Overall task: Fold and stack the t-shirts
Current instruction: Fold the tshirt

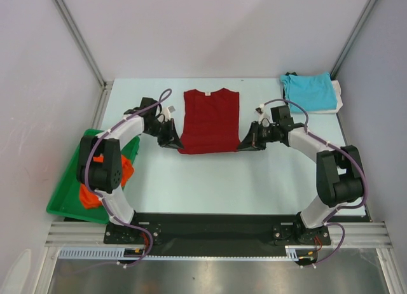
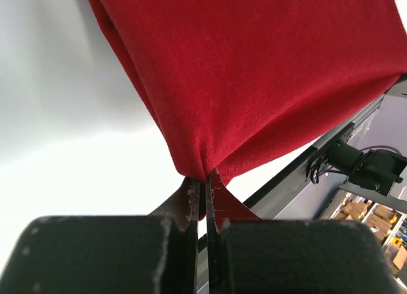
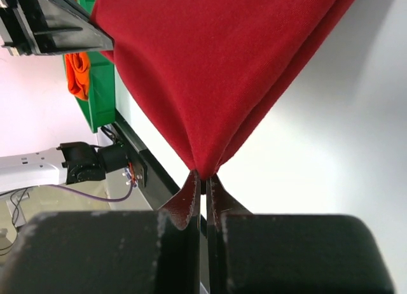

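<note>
Far left: green tray (image 1: 61, 208) at the left edge of the counter (image 1: 216, 179). The orange t-shirt (image 1: 89, 197) is bunched inside it, unfolded and partly hidden behind the left arm.

Left tool (image 2: 203, 179): clenched on the near-left corner of the dark red t-shirt (image 1: 210, 116). Both fingers pinch the cloth, and a small tuft pokes through toward the camera. The corner is raised off the counter and the fabric spreads away from the pinch like a soft tent.

Centre: the dark red t-shirt lies between the two arms, collar at the far end, hem end near. It reads as a narrow rectangle, so the sleeves look already tucked in.

Right tool (image 3: 202, 178): clenched on the near-right corner of the same shirt, with the same pinch and the same tent of cloth.

Far right: turquoise t-shirt (image 1: 310, 90) in the far right corner, looks folded, resting on something white (image 1: 339, 100). There is a dark bit behind it, cannot tell what.

Handling, my judgement: the cloth is light, limp and not fragile, with a slightly fuzzy surface that should grip fine. It will sag in the middle between the tools. The two hem corners are the right hold for folding hem to collar. Keep both corners level and lightly tensioned or the fold line skews. The pinch takes only a little fabric, so a hard tug could pull a corner free.
</note>
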### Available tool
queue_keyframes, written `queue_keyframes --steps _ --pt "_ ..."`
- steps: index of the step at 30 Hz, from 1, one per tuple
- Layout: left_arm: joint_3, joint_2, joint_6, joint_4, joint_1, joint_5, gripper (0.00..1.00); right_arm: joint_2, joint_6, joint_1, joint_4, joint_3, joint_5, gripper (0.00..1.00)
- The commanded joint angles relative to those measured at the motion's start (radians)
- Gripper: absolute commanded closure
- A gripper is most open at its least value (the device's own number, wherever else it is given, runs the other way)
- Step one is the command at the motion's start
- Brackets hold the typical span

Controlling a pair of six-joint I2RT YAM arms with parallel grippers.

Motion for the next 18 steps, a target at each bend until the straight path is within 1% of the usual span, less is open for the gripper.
queue_keyframes --steps 1,3,6,7,10,13,14,15,16,17,18 --pt "-0.03 -0.066 0.024 0.009 0.004 -0.006 1.0 -0.046 0.01 -0.016 0.011 -0.02 -0.007 1.0" --pt "-0.024 -0.069 0.024 0.011 0.004 -0.004 0.99 -0.048 0.007 -0.017 0.012 -0.017 -0.007 1.0" --pt "0.047 -0.054 0.03 0.012 0.005 -0.004 1.0 -0.04 -0.004 -0.017 0.012 0.035 -0.006 1.0" --pt "0.108 -0.031 0.035 0.009 0.005 -0.005 1.0 -0.034 -0.008 -0.02 0.012 0.053 -0.004 1.0" --pt "0.248 0.024 0.049 0.003 0.008 -0.016 1.0 0.015 -0.028 -0.028 0.003 0.176 -0.004 1.0" --pt "0.394 0.119 0.053 0.014 0.007 -0.03 0.99 0.116 -0.054 -0.043 0.002 0.325 -0.001 1.0" --pt "0.437 0.186 0.055 0.025 0.008 -0.033 1.0 0.15 -0.059 -0.05 0.005 0.364 0.002 1.0" --pt "0.483 0.221 0.056 0.029 0.007 -0.053 1.0 0.229 -0.062 -0.053 0.008 0.464 0.003 1.0" --pt "0.576 0.266 0.067 0.037 0.007 -0.064 1.0 0.275 -0.08 -0.06 0.019 0.516 0.007 1.0" --pt "0.629 0.308 0.075 0.043 0.007 -0.074 1.0 0.323 -0.097 -0.062 0.022 0.587 0.011 1.0" --pt "0.682 0.406 0.081 0.057 0.007 -0.105 0.98 0.389 -0.114 -0.062 0.02 0.718 0.037 1.0"
